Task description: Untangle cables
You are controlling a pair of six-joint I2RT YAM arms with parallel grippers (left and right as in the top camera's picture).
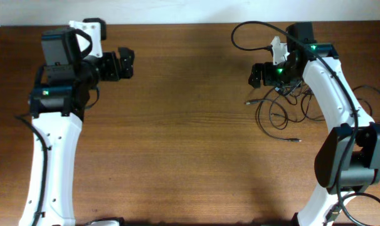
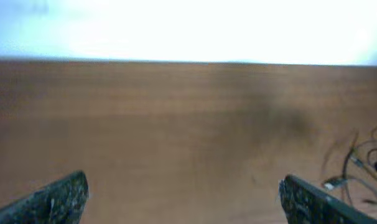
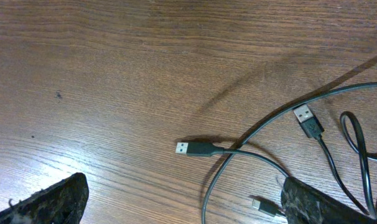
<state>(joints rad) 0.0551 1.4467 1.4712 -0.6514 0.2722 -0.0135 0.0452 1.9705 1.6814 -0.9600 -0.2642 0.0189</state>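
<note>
While the wide wooden table (image 1: 190,132) fills most of the overhead view, a white arm stands at each side of it. At the far left, the left gripper (image 1: 125,63) has its fingers spread wide with nothing between them, and its wrist camera shows mostly bare wood below. At the far right, the right gripper (image 1: 258,74) is spread just as wide, grips nothing and hangs over the left edge of the cables (image 1: 284,92). These thin black cords lie in loose, overlapping loops on the right side of the table, partly under the right arm. One flat plug (image 3: 191,149) rests on the wood between the right fingers (image 3: 58,202), and another plug (image 3: 307,118) lies further right.
</note>
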